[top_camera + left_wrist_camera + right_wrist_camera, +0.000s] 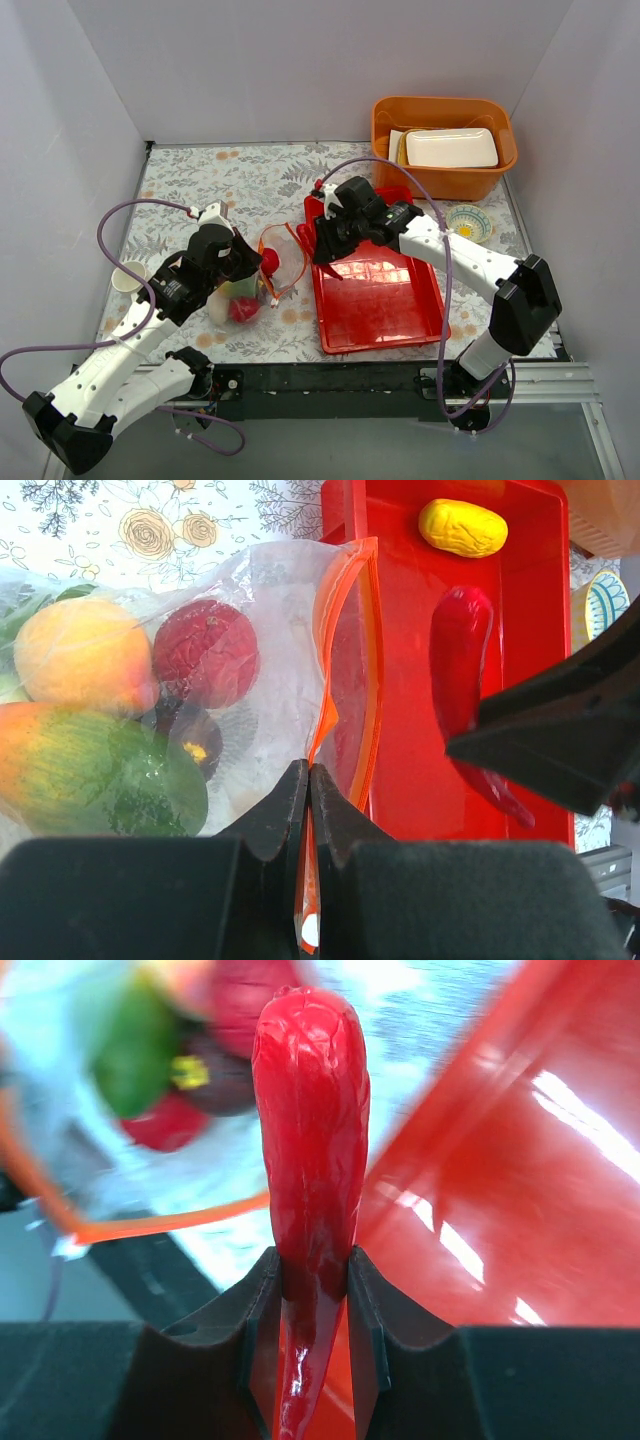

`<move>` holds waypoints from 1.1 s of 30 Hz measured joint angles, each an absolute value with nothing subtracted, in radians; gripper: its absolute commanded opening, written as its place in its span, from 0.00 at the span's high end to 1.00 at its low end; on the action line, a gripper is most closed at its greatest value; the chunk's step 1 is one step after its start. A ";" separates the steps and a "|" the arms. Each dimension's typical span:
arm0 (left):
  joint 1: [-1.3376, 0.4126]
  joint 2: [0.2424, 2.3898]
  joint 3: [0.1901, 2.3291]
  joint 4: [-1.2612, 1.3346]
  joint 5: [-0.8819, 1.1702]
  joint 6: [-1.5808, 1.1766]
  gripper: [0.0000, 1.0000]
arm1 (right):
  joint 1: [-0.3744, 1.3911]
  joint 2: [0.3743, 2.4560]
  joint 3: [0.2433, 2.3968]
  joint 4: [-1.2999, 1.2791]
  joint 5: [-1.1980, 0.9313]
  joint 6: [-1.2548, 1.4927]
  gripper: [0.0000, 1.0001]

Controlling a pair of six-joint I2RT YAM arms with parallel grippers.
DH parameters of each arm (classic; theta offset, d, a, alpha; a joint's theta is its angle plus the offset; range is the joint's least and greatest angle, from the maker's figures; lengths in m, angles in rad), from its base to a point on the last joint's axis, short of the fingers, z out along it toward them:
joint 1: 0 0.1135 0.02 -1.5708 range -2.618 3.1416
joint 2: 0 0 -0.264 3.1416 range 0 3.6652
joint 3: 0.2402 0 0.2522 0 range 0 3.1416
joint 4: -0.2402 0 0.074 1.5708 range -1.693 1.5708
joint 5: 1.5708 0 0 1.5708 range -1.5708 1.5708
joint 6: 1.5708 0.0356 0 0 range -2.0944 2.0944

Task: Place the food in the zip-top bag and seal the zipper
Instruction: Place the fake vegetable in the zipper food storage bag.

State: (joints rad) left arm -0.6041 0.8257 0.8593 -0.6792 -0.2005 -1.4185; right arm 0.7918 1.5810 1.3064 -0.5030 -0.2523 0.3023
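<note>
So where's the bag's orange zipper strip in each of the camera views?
Top view: the zipper strip is an orange loop at centre, left of the red tray.
Left wrist: centre, rising from the left gripper pinching it.
Right wrist: lower left, blurred, behind the pepper.
Shared landmark: the red tray, right of the strip in all three.

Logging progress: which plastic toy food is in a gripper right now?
The long red plastic chili pepper, clamped in the right gripper; the yellow lumpy piece lies loose on the red tray, the rest sit in the clear bag.

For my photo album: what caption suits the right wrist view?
Right tool gripping a red chili, the open bag ahead.
</note>
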 measured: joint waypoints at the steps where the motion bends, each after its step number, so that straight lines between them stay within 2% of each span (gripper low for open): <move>1: -0.604 0.826 0.859 -0.679 -0.200 -1.419 1.00 | 0.809 1.581 1.314 -0.497 -0.269 0.310 0.71; 13: -0.604 0.825 0.859 -0.679 -0.197 -1.419 1.00 | 0.907 1.664 1.386 -0.474 -0.344 0.356 0.70; 27: -0.604 0.800 0.857 -0.680 -0.197 -1.420 1.00 | 0.926 1.935 1.757 -0.627 -0.331 0.329 0.67; 33: -0.604 0.798 0.856 -0.680 -0.197 -1.420 1.00 | 0.941 1.994 1.792 -0.676 -0.324 0.316 0.65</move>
State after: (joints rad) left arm -0.6041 0.7982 0.8562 -0.6800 -0.1970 -1.4204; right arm 0.9413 1.9938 1.7920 -0.6758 -0.3244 0.3161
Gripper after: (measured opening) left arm 0.013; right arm 0.355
